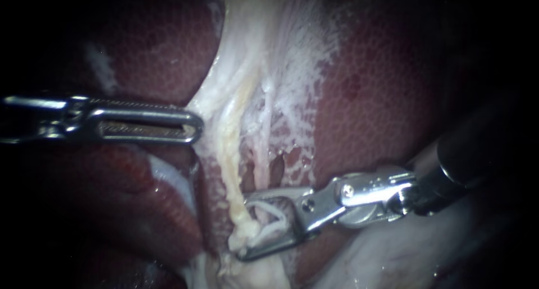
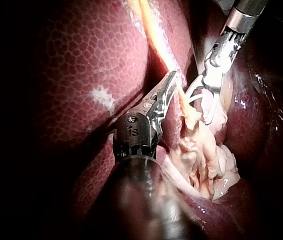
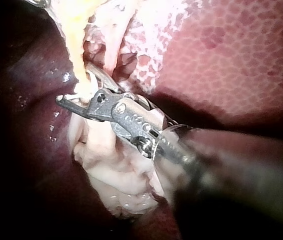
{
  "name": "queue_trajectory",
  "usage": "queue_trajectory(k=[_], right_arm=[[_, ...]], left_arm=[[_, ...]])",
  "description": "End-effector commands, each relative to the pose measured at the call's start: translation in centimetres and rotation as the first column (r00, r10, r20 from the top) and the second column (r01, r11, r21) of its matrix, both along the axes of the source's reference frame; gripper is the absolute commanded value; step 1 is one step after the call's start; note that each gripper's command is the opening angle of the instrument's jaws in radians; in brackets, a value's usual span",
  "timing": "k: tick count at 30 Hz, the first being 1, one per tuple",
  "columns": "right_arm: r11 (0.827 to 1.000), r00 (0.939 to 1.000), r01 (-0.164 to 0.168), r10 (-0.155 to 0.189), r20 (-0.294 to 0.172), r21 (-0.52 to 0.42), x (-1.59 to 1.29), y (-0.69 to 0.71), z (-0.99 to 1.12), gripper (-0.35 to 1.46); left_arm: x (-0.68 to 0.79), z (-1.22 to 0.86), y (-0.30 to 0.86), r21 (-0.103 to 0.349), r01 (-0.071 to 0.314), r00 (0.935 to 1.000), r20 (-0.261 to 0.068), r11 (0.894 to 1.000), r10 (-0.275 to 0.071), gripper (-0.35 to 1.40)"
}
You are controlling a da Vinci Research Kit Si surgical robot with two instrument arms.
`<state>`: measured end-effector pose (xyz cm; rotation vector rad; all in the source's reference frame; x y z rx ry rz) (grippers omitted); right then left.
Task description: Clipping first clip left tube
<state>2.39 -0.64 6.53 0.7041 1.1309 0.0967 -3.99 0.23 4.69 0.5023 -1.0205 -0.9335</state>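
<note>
A yellowish tube [image 1: 229, 154] runs down through white tissue; it is the left tube, with a thinner pink tube [image 1: 262, 157] to its right. My right instrument [image 1: 242, 227] comes in from the right, its jaws wide apart on either side of the left tube's lower end. A white clip [image 1: 269, 213] is seated between them. My left instrument [image 1: 193, 126] has its slotted jaws shut on the white tissue's edge [image 1: 205, 106], which is drawn leftward. In the left wrist view my left instrument [image 2: 171, 77] lies beside the yellow tube [image 2: 154, 35], with my right instrument [image 2: 196, 107] across from it.
Dark red liver [image 1: 382, 98] lies on both sides of the white tissue. A pale, lumpy mass of tissue [image 2: 206, 160] sits below the right instrument's jaws [image 3: 76, 85] and under its shaft [image 3: 116, 170].
</note>
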Motion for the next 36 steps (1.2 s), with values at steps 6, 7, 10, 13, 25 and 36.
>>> queue_trajectory(k=[6,7,10,13,25,36], right_arm=[[1.000,1.0000,0.008,-0.008,-0.002,0.004,0.12,0.00,0.02,0.58],[1.000,1.0000,0.007,-0.007,-0.002,0.003,0.14,0.00,0.02,0.58],[1.000,1.0000,0.004,-0.004,0.002,0.007,0.21,-0.01,0.05,0.58],[1.000,1.0000,0.005,-0.005,0.003,0.006,0.26,-0.01,0.07,0.58],[0.997,0.9988,0.048,-0.048,-0.001,0.062,0.18,0.01,0.11,0.10],[0.993,0.9966,0.083,-0.082,-0.012,0.088,0.18,0.04,0.13,-0.35]], left_arm=[[-0.01,0.00,0.00,0.000,0.001,1.0000,0.000,1.000,-0.001,-0.35],[-0.01,0.00,0.00,0.000,0.001,1.0000,-0.001,1.000,-0.001,-0.35],[-0.02,0.01,-0.01,-0.001,0.001,1.0000,-0.001,1.000,-0.001,-0.35],[-0.02,0.01,-0.01,-0.001,0.002,1.0000,-0.002,1.000,-0.002,-0.35],[-0.02,0.01,-0.02,-0.002,0.004,1.0000,-0.004,1.000,-0.004,-0.35],[-0.03,0.01,-0.02,-0.002,0.005,1.0000,-0.004,1.000,-0.005,-0.35]])
